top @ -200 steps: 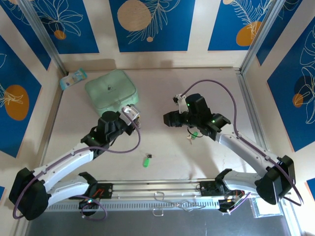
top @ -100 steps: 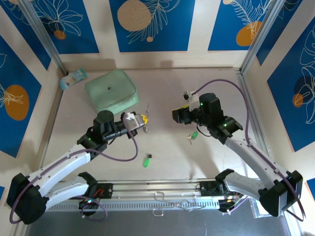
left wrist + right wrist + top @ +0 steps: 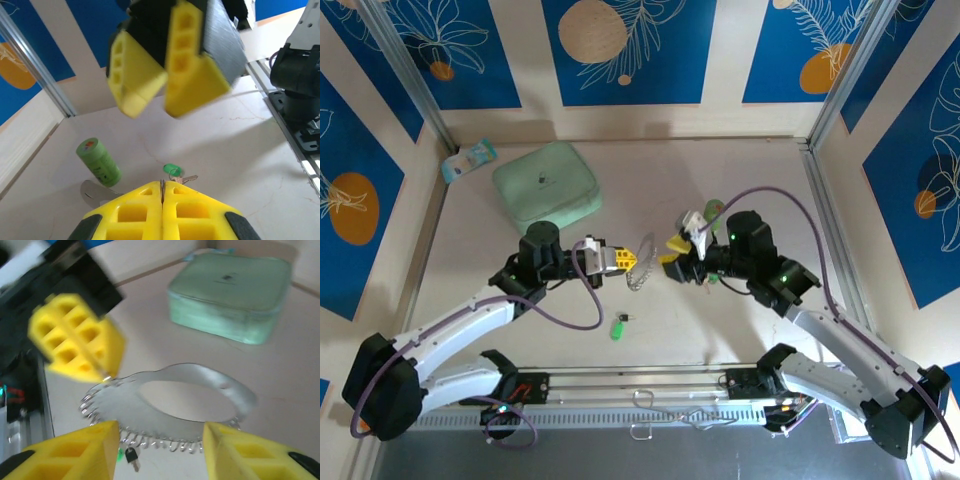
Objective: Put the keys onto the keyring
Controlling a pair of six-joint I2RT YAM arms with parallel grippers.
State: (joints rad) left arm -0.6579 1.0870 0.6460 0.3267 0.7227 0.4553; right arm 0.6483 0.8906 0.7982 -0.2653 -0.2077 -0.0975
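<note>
The keyring (image 3: 645, 262) is a flat silvery loop edged with small wire hooks. It hangs above the table in my left gripper (image 3: 628, 258), which is shut on its edge (image 3: 162, 184). My right gripper (image 3: 670, 252) faces it, open, with both yellow fingers short of the loop (image 3: 165, 405) and not touching it. One green-headed key (image 3: 618, 326) lies on the table below, and also appears under the loop (image 3: 131, 457). The other key (image 3: 172, 170) lies beneath the right arm (image 3: 712, 275).
A green cylinder (image 3: 713, 210) stands upright just behind the right gripper, also seen from the left wrist (image 3: 98, 161). The mint-green square box (image 3: 546, 182) sits at the back left, with a small packet (image 3: 470, 160) in the far left corner.
My left gripper has carried the keyring from beside the mint box to the table's middle. The right gripper has turned and come in to face it, fingers spread but still short of the loop.
</note>
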